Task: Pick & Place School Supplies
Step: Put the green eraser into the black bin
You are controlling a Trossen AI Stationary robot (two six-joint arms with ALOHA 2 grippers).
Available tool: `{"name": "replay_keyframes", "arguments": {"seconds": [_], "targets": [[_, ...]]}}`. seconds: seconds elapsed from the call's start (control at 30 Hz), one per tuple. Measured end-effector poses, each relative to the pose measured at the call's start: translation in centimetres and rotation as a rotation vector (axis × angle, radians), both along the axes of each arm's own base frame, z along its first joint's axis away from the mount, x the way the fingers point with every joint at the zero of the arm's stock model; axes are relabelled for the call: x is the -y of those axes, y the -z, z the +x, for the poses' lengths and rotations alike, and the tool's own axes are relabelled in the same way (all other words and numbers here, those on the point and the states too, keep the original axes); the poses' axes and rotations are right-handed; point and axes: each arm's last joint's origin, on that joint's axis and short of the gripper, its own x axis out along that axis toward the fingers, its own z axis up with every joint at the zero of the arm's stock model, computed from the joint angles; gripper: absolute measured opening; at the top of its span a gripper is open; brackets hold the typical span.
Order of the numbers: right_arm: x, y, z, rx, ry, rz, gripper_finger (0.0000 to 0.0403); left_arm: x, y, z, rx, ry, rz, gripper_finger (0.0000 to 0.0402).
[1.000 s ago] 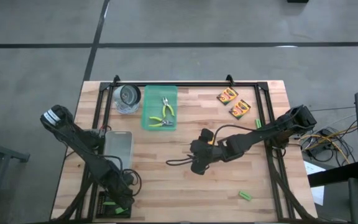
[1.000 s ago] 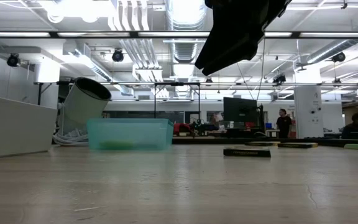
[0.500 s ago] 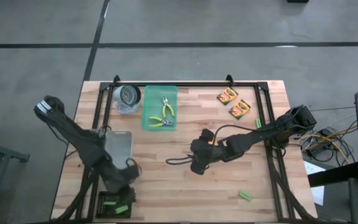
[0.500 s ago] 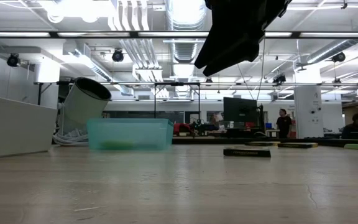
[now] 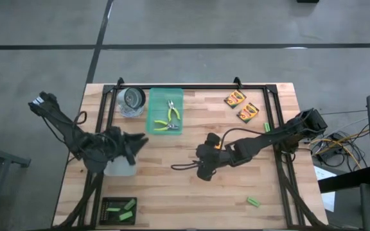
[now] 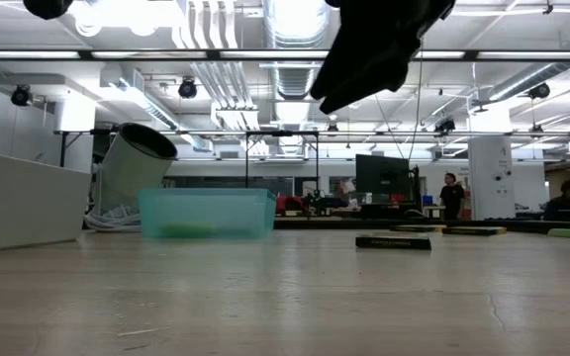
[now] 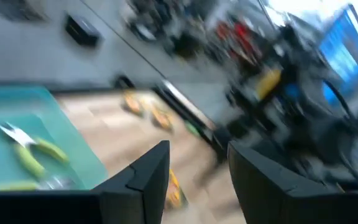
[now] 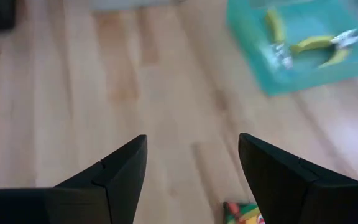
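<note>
The right gripper (image 5: 202,172) is hanging over the middle of the wooden table (image 5: 191,192), its fingers (image 8: 114,177) spread apart with nothing between them. In its wrist view mostly bare boards are lying in the gap, and a corner of a crayon box (image 8: 244,213) is peeking in just beside the fingers, at the picture's edge. From above, that box (image 5: 218,145) is showing as an orange patch under the arm's wrist, though the arm is hiding most of it, so its exact place is hard to tell.

The left gripper (image 5: 135,142) is sitting over the left side of the table, above a whitish-grey bin (image 5: 119,168), and is pointing toward the teal tray (image 5: 151,123). Its fingers (image 7: 143,177) are also standing apart and holding nothing. Its wrist view is blurred.

Two pliers (image 5: 167,117) with yellow-green handles are lying inside the teal tray at the back of the table. A tipped silver can (image 5: 132,100) is resting just left of the tray. Two more crayon boxes (image 5: 241,106) are lying side by side near the back right corner. A small green block (image 5: 267,128) is lying by the right rail, and another (image 5: 254,202) is lying near the front right edge. A dark tray (image 5: 119,210) at the front left is holding a few more green pieces (image 5: 122,207).

In the low view, people are standing far off in the room behind the table.
</note>
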Motion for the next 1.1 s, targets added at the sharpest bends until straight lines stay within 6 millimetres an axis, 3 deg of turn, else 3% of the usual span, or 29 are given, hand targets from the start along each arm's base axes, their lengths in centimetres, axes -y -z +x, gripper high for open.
{"name": "replay_keyframes", "arguments": {"seconds": [0.2, 0.6, 0.77, 0.9, 1.1], "targets": [[-0.3, -1.9, -0.6, -0.155, -0.094, 0.103, 0.0246, 0.2, 0.5, 0.5, -0.029, -0.064, 0.074, 0.0168], [-2.7, -8.7, -2.9, -0.27, -0.084, 0.116, 0.0235, 1.1, 2.8, 3.0, -0.134, -0.105, 0.167, 0.0168], [-4.7, -9.6, -5.6, -0.239, 0.056, 0.074, 0.0233, 1.3, 3.6, 3.8, -0.161, -0.118, 0.185, 0.0168], [-6.6, -10.3, -8.9, -0.163, 0.163, 0.047, 0.0233, 1.3, 3.9, 4.1, -0.187, -0.121, 0.215, 0.0168], [-10.2, -9.9, -13.6, -0.132, 0.215, 0.118, 0.0234, 0.9, 3.9, 4.3, -0.214, -0.137, 0.251, 0.0168]]}}
